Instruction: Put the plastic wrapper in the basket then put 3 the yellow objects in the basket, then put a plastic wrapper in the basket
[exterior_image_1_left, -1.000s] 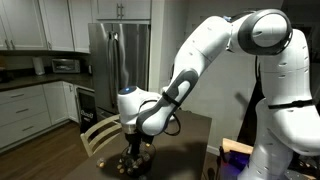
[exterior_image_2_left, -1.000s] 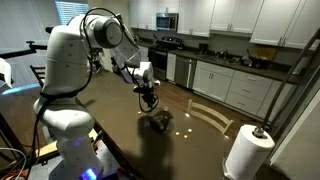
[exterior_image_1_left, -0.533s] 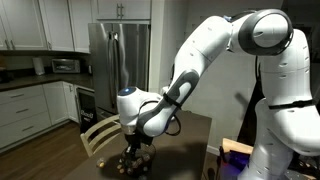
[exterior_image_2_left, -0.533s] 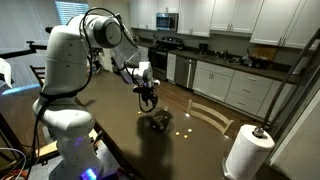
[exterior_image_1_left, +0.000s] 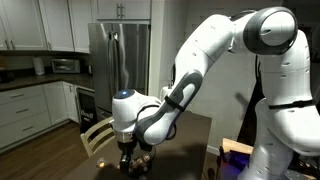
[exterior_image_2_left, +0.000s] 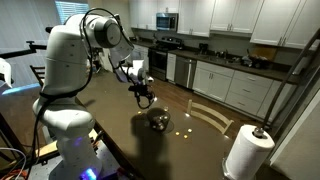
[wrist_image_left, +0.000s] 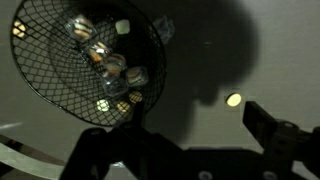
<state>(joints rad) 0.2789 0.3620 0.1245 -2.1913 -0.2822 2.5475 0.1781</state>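
Note:
The dark wire basket lies at the upper left of the wrist view. It holds crumpled shiny plastic wrappers, and small yellow objects lie on the table around it. One more yellow piece lies on the dark table to the basket's right. My gripper hangs above the table beside the basket, its dark fingers wide apart with nothing between them. In both exterior views the gripper hovers just over the basket, off to one side of it.
A wooden chair stands at the table's far edge. A paper towel roll stands on the near corner. Kitchen counters and a fridge lie behind. Bare tabletop extends to the basket's right.
The gripper has opened from nearly shut to wide open. It has lifted and shifted sideways off the basket's middle, and it now holds nothing.

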